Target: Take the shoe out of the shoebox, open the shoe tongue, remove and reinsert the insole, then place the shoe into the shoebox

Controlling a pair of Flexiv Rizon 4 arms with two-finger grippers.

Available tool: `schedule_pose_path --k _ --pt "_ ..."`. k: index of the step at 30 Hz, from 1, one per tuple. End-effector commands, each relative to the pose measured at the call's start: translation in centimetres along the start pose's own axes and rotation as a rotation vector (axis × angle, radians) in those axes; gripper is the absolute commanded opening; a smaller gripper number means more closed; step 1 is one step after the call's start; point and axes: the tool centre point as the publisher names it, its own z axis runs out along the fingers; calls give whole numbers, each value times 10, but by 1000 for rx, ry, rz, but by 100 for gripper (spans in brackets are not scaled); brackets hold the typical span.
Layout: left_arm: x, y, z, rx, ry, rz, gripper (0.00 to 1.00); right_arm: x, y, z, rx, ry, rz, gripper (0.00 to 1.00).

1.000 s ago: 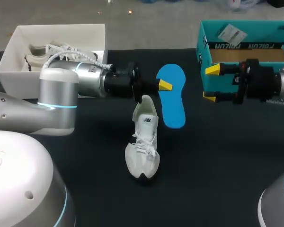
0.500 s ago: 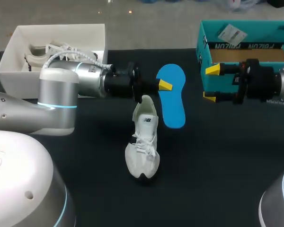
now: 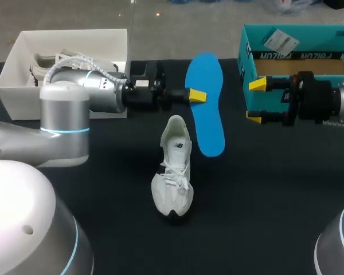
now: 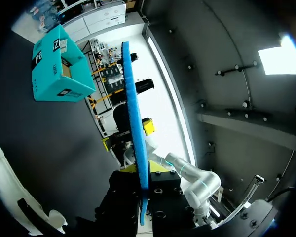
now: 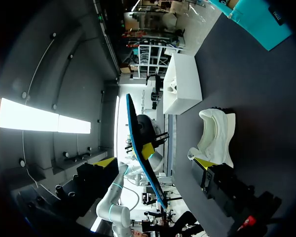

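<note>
On the black worktop, the teal shoebox sits open at upper right and the white shoe lies out at frame centre. Unboxing and insole removal look done; reinserting and reboxing remain. The left gripper clamps the blue insole above the shoe, while the right gripper hangs wide open before the box, whose wall print and label sticker go unread.

The insole looks matt foam, the shoe cloth, the shoebox smooth cardboard.

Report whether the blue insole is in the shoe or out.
Out: the left pincer is shut on the blue insole, held apart from the white shoe.
</note>
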Motion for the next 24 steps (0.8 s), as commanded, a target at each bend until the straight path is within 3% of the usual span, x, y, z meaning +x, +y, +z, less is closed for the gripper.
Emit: schedule_pose_path --k 1,5,7,8,11,13,14,16,19,24 --pt "-4 2 -1 5 9 8 0 0 -1 1 -3 0 -1 100" --pt "-4 2 -1 5 9 8 0 0 -1 1 -3 0 -1 100" --pt "-10 4 -3 -1 -8 125 0 0 -1 1 -3 0 -1 100" --pt "-15 4 -6 -47 -138 260 0 0 -1 1 -3 0 -1 100" --pt "-23 7 -10 -120 -288 529 0 0 -1 1 -3 0 -1 100" --pt "-16 6 -12 -83 -244 731 0 0 -1 1 -3 0 -1 100" --pt "-13 2 -14 -2 -261 781 0 0 -1 1 -3 0 -1 100" --pt "-6 -3 -14 28 -372 953 0 0 -1 1 -3 0 -1 100" --pt "16 -13 -8 173 -365 959 0 0 -1 1 -3 0 -1 100" --pt "16 -13 -8 173 -365 959 0 0 -1 1 -3 0 -1 100"
